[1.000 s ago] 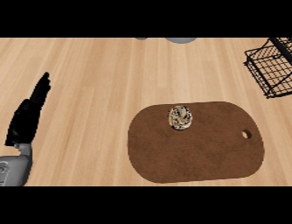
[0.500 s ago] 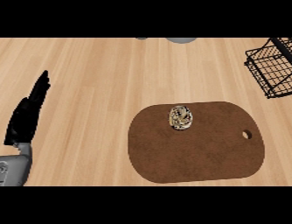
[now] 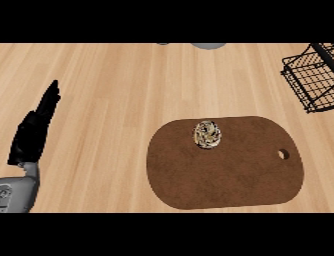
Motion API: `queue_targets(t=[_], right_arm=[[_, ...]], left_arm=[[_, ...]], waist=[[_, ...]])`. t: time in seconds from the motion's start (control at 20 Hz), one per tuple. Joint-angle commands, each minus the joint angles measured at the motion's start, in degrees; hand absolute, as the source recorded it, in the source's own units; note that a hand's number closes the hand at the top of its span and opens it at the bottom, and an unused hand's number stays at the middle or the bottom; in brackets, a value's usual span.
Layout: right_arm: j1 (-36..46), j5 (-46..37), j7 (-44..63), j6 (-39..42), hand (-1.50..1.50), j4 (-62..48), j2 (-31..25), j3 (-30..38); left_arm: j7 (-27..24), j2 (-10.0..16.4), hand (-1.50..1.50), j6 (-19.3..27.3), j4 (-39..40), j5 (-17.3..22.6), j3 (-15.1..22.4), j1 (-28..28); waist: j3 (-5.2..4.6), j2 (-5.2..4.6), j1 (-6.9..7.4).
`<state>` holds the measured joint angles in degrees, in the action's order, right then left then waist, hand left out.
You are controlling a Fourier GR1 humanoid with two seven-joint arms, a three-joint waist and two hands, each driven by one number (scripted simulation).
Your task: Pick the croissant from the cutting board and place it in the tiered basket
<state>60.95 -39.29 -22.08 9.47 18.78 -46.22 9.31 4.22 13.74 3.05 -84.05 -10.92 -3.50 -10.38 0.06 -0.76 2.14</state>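
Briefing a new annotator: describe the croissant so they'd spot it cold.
Find the dark brown cutting board lying on the wooden counter, right of centre. The croissant is the golden-brown pastry in the black wire basket, beyond the board at the upper right. The small mottled oval is not it; that is the only thing lying on the board, and much paler than it.
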Motion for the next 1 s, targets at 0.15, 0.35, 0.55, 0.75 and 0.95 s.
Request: queue_targets(t=[0.15,0.35,0.55,0.75,0.95], right_arm=[[1.0,6.0,-4.2,-0.6,-1.50,-4.3,-1.8,7.3],[2.6,8.8,-4.9,0.3,-1.50,-4.9,-4.8,10.7],[3.1,9.9,-2.6,2.3,-1.50,-5.7,-10.4,12.5],[2.7,11.3,0.5,6.0,-1.50,-9.3,-14.7,14.5],[0.9,12.2,0.5,14.9,-1.50,-11.3,-21.4,15.4]], left_arm=[[-2.0,0.5,0.00,-1.3,3.1,1.0,-1.3,-1.5],[1.1,-0.2,0.00,-0.3,-1.6,-0.1,-0.1,0.3],[-0.9,-0.2,0.00,0.1,-0.2,-0.3,-0.9,1.2],[-0.8,1.3,0.00,-1.5,2.3,0.7,-2.2,-1.8],[-0.4,-1.8,0.00,1.3,1.4,-1.5,0.1,-0.6]], waist=[[0.04,-0.14,-0.40],[0.07,0.10,-0.17],[0.02,0.22,-0.64],[0.08,-0.19,-0.45],[0.16,-0.28,-0.55]])
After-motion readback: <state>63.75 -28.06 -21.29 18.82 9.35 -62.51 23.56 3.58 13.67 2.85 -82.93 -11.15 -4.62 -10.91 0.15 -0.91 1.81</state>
